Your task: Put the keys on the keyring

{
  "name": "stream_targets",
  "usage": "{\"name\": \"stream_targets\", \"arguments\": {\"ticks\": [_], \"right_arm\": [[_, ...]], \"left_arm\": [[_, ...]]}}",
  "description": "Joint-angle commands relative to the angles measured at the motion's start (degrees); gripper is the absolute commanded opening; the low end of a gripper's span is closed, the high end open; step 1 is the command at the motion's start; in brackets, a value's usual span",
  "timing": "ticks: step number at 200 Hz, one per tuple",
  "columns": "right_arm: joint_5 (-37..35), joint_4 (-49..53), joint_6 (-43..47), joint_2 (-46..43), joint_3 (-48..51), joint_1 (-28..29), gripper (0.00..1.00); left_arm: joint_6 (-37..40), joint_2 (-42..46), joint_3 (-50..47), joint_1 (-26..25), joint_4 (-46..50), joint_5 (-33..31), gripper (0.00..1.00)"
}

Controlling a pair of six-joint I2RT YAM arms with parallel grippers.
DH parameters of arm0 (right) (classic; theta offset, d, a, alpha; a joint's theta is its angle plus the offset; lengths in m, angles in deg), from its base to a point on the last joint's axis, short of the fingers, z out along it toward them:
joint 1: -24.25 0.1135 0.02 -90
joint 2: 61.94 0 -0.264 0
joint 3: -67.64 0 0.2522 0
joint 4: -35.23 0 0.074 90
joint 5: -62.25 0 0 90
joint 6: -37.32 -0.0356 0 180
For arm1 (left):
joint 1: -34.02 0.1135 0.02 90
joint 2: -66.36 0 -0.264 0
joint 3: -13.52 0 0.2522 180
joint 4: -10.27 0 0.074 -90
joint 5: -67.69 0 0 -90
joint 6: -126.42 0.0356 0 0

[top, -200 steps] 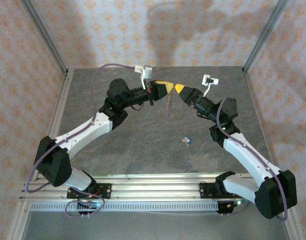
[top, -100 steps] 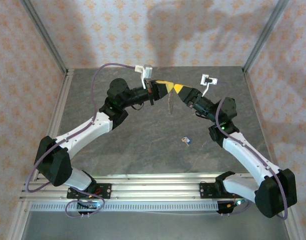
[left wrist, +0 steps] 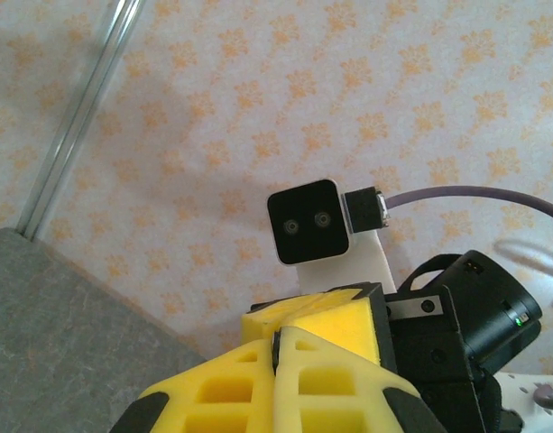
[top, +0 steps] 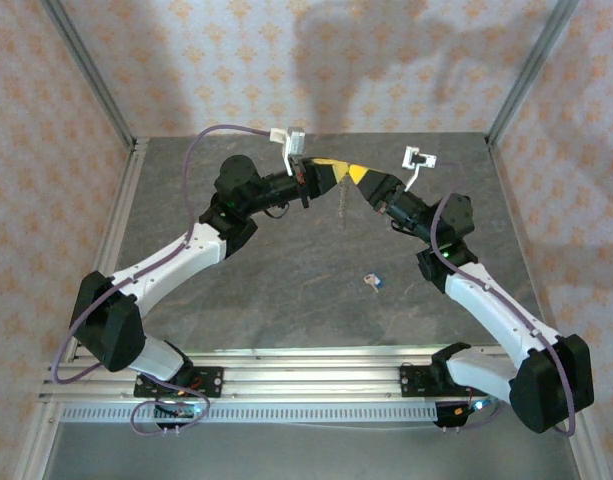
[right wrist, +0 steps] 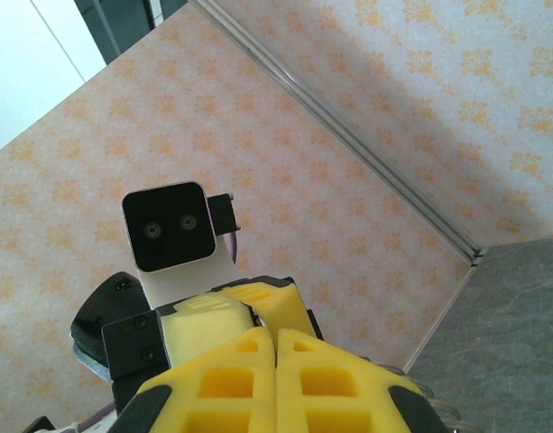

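Top external view.
1. Left gripper point(top: 329, 172), yellow fingers: jaws clenched.
2. Right gripper point(top: 358, 178), yellow fingers: jaws clenched, tips meeting the left's.
3. Thin tan-beige braided keyring loop point(top: 340, 207): pinched at that meeting point, dangling above the table's 12 o'clock area.
4. Tiny blue-headed key with pale metal blade point(top: 374, 282): lying on the grey stone-patterned table point(top: 286, 290), at 5 o'clock from the loop, well apart.

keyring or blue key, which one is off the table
The keyring: it dangles from the left end effector, while the blue key lies on the table.
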Motion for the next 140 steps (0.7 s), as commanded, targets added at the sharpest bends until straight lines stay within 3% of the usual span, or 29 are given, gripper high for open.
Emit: {"name": "stream_targets", "arguments": {"ticks": [1,19,53,140], "right_arm": [[-2.27,0.01,1.84,-1.19,-0.87,0.26,0.00],[-2.86,0.13,1.85,-1.30,-0.83,0.18,0.00],[-3.06,0.09,1.72,-1.06,-1.08,0.18,0.00],[-2.90,-3.06,-0.78,0.28,-1.19,0.18,0.00]], "left_arm": [[-0.10,1.84,0.58,-0.74,-0.58,-4.82,0.14],[-0.28,3.41,-1.08,-0.71,-0.85,-7.65,0.29],[-0.77,5.24,-3.32,-0.24,-1.23,-10.18,0.40],[-4.79,2.89,-4.52,0.70,-5.19,-7.15,0.37]]}}
